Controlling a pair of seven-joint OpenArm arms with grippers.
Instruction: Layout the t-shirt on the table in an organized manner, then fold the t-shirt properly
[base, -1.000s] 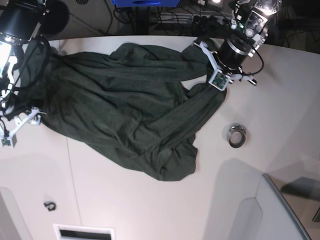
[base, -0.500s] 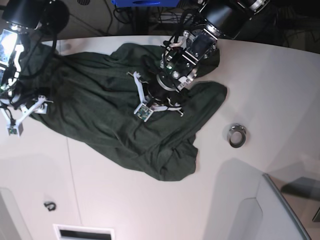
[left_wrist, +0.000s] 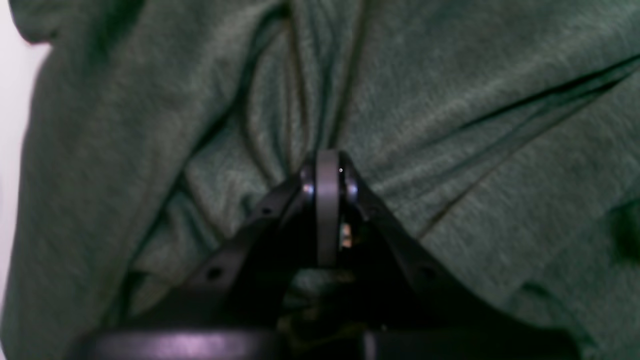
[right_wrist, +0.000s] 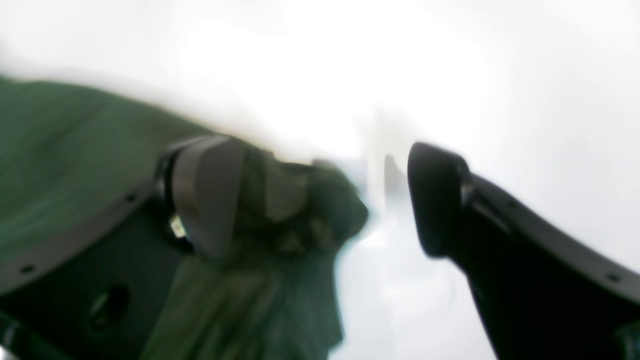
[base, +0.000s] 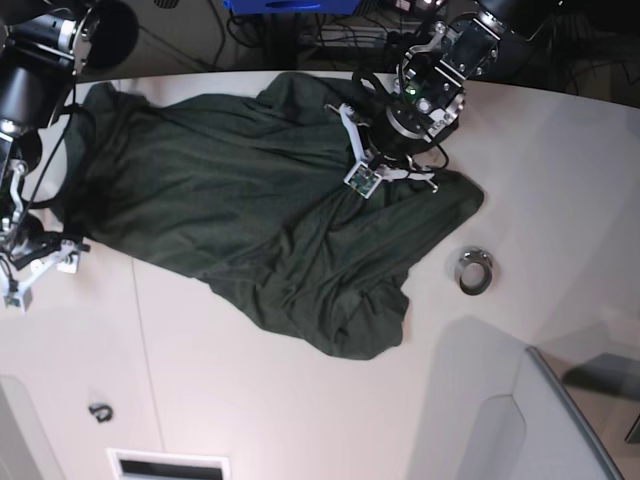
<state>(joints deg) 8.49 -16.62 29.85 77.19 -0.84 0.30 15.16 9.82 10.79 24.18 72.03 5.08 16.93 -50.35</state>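
Note:
The dark green t-shirt (base: 250, 210) lies spread and creased across the white table (base: 300, 400). My left gripper (base: 385, 172) sits on the shirt's upper right part. In the left wrist view it (left_wrist: 327, 167) is shut, and the folds of the t-shirt (left_wrist: 450, 125) run into its tips. My right gripper (base: 30, 275) is at the shirt's left edge. In the right wrist view it (right_wrist: 320, 200) is open, and a bunched shirt edge (right_wrist: 300, 200) lies against one finger (right_wrist: 207, 190) above the blurred table (right_wrist: 400, 75).
A small metal ring (base: 474, 270) lies right of the shirt. A small dark hook (base: 99, 410) and a white slot (base: 168, 465) are near the front left. A grey panel (base: 570, 420) fills the front right corner. Cables (base: 340, 35) run behind the table.
My left gripper moved from the shirt's middle back to the upper right, and the shirt's right side spread rightward. My right gripper moved slightly down; the shirt's left side lies flatter.

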